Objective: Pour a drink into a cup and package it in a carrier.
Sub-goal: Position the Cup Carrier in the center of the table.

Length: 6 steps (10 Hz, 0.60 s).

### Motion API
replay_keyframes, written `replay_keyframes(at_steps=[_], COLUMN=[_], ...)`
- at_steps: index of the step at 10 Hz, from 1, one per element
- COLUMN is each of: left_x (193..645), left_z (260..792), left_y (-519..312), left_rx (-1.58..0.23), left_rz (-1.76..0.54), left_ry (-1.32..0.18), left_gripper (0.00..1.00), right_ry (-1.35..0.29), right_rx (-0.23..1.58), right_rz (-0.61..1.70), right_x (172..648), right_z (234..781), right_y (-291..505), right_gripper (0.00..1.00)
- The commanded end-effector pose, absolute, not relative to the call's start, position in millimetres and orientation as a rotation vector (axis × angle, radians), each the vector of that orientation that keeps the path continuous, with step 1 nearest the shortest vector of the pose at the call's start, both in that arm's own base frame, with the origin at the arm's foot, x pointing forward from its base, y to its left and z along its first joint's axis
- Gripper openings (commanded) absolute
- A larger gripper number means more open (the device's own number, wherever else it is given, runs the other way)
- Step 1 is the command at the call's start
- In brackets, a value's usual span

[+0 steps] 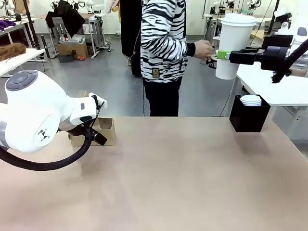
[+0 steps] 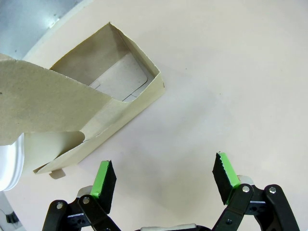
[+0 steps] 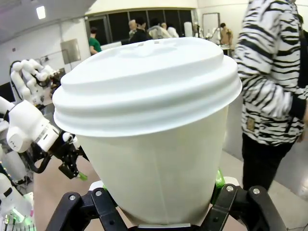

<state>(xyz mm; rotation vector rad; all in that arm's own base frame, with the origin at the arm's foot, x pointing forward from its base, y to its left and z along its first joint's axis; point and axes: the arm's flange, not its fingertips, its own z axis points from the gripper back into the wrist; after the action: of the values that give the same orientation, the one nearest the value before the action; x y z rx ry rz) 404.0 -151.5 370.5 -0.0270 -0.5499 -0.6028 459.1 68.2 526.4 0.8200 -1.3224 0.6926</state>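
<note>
**Front view.** The tall white paper cup [image 1: 235,45], capped with a white domed plastic lid [image 1: 238,19], hangs upright high over the far right edge of the smooth beige worktop [image 1: 168,178]. The right jaws are closed on its lower half, one green pad [image 1: 222,54] flat against the wall. The right arm [image 1: 276,54] reaches in level from the right. A person [image 1: 163,38] in a black-and-white striped top stands at the far side, one hand [image 1: 203,49] just beside the cup; whether it touches cannot be told. The small brown cardboard carrier [image 1: 107,130] sits at the worktop's far left, largely hidden behind the bulky white left arm [image 1: 38,110], which bends down over it. A black box [image 1: 249,120] topped with a stack of white lids [image 1: 250,100] stands at the far right.

**Left wrist view.** This supplies what the front view hides. The left jaws are spread wide, ridged green pads [image 2: 103,178] well apart with nothing between them. They hover over bare worktop just beside the carrier's matte, creased wall. The carrier's open compartment and upright centre tab [image 2: 43,106] are plain.

**Right wrist view.** This confirms the grip: the smooth cup wall sits between both fingers, and the lid is ridged at its rim.
</note>
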Motion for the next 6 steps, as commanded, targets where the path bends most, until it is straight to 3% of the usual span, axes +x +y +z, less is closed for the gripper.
replay_keyframes(at_steps=[1,6], left_x=[404.0,409.3], left_z=[370.5,491.0], left_y=[-151.5,-157.4], left_rx=[-0.027,0.019], left_rz=[-0.603,-0.467], left_ry=[-0.550,-0.457], left_gripper=[1.00,1.00], right_ry=[-1.328,-1.328], right_rx=[0.828,0.828], right_rz=[0.694,0.694], right_x=[461.0,461.0], right_z=[529.6,529.6], right_y=[69.2,69.2], right_gripper=[0.81,0.81])
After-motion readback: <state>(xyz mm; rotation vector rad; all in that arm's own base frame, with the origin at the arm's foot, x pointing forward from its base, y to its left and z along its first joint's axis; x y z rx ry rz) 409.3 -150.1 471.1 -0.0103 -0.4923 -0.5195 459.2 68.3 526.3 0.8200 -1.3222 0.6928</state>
